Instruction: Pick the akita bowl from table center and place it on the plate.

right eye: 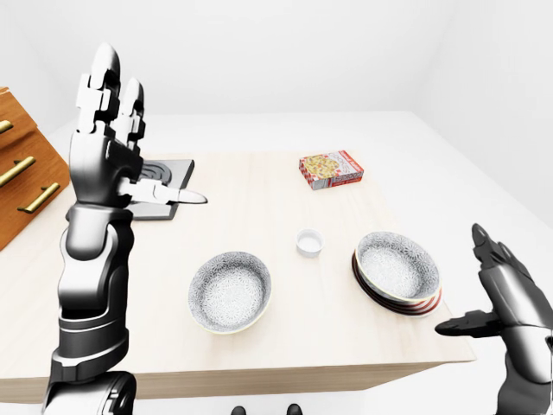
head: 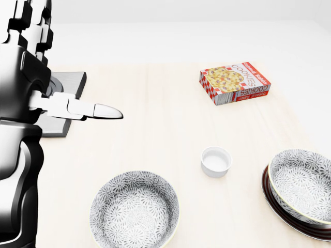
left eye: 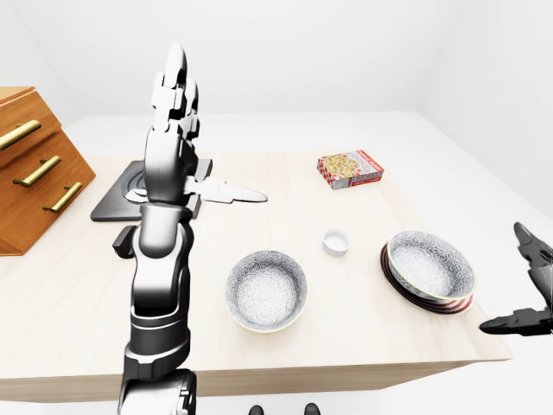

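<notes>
We are holding our right hand (right eye: 505,298) released, fingers spread, off the counter's (head: 155,134) near right edge. A second patterned bowl (head: 134,209) is sitting near centre. The akita bowl (head: 302,185) is resting on the plate (left eye: 425,302) at the right. Farther left, we are raising our left hand (right eye: 108,143) open, grasping nothing.

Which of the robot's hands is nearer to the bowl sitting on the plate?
Right. In the right-eye view the right hand hangs open beyond the table's right edge, near the bowl on its plate; the left hand is high at far left.
</notes>
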